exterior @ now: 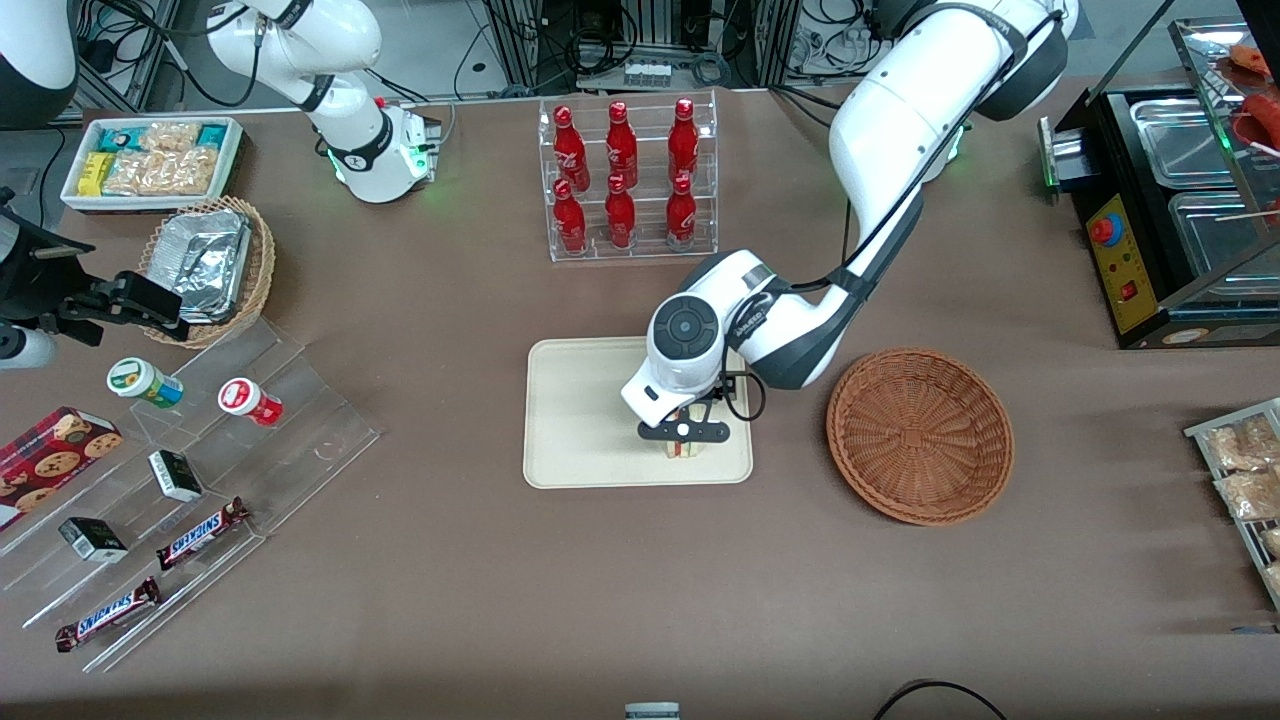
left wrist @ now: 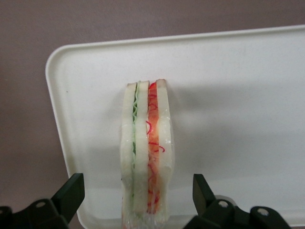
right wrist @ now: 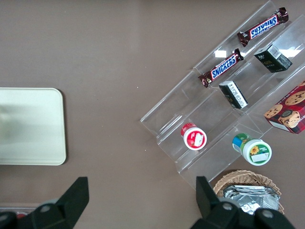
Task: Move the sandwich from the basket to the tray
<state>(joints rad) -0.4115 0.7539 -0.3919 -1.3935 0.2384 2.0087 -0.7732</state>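
- The gripper point(exterior: 684, 432) hangs over the tray point(exterior: 570, 420), jaws spread wide, holding nothing.
- The sandwich point(left wrist: 147, 152) stands on edge on the tray between the fingers point(left wrist: 71, 191), touching neither.
- The basket point(exterior: 920, 435) sits beside the tray.

Sandwich point(left wrist: 146, 152) on-edge on tray point(left wrist: 228, 95); basket point(exterior: 920, 434) apart

Left gripper point(exterior: 684, 436) points straight down, fingers point(left wrist: 71, 193) apparently spread.
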